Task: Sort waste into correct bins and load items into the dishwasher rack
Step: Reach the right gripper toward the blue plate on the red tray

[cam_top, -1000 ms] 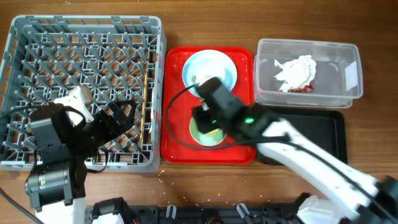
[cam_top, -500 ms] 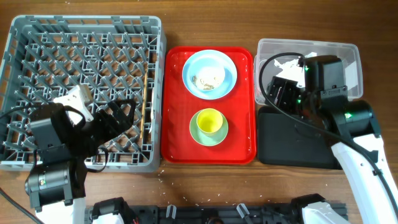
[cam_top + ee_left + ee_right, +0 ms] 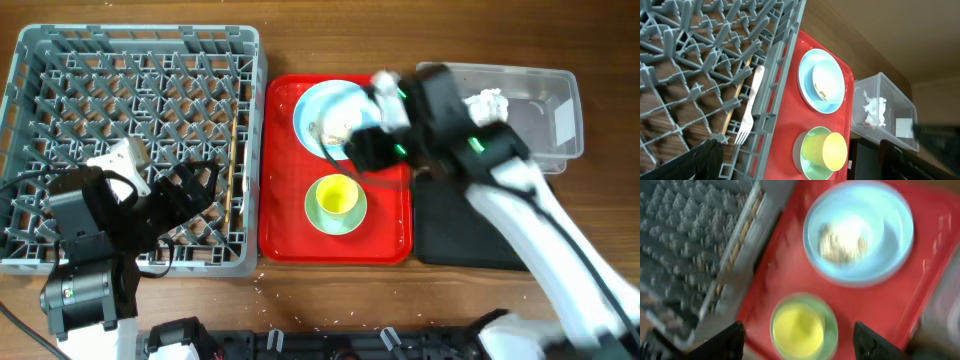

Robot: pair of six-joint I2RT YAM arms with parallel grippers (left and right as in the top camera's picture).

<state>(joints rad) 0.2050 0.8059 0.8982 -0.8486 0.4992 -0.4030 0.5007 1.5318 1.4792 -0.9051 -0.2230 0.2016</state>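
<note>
The grey dishwasher rack (image 3: 60, 60) stands at the left, with wooden chopsticks (image 3: 232, 170) and a white fork (image 3: 751, 107) along its right edge. My left gripper (image 3: 190, 195) hovers over the rack's front right part, open and empty. The pale blue plate (image 3: 312, 100) holds beige food scraps (image 3: 845, 242) on the red tray. The yellow-green cup (image 3: 336, 198) stands on its green saucer in front of the plate. My right gripper (image 3: 362, 145), blurred, is open and empty above the plate's right side. The white napkin (image 3: 488, 102) lies in the clear tub (image 3: 545, 150).
The flat red tray (image 3: 285, 235) lies between the rack and the bins. The shallow black tray (image 3: 470, 235) sits in front of the clear tub, and my right arm crosses over both. Small crumbs lie on the wooden table near the front edge.
My right arm went from over the cup to the bins at the right. It has now swung back left over the blue plate. The left arm has not moved.
</note>
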